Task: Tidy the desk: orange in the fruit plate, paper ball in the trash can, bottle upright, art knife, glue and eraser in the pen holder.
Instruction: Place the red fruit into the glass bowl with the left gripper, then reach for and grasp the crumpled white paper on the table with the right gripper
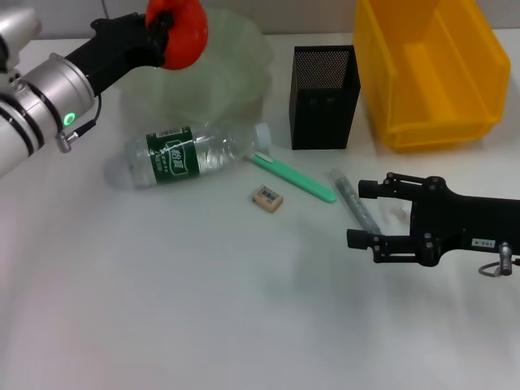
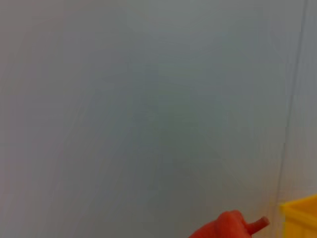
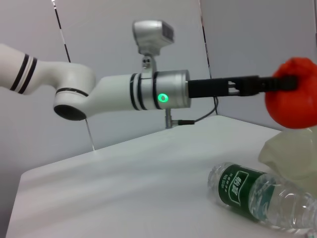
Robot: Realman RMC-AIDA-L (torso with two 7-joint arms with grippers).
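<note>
My left gripper [image 1: 162,31] is shut on the red bell pepper and holds it in the air over the back-left rim of the pale-green fruit plate [image 1: 231,77]. The right wrist view shows the same bell pepper above the fruit plate [image 3: 290,153]. The bottle [image 1: 191,154] lies on its side in front of the plate. A green art knife [image 1: 294,179], the beige eraser [image 1: 267,198] and a clear glue tube [image 1: 351,199] lie on the table. My right gripper [image 1: 366,214] is open, in the air above the glue tube and a faint white paper ball [image 1: 395,213].
The black mesh pen holder [image 1: 324,97] stands at the back middle. To its right is the yellow trash can [image 1: 431,69], whose corner also shows in the left wrist view [image 2: 302,218]. White table stretches toward the front.
</note>
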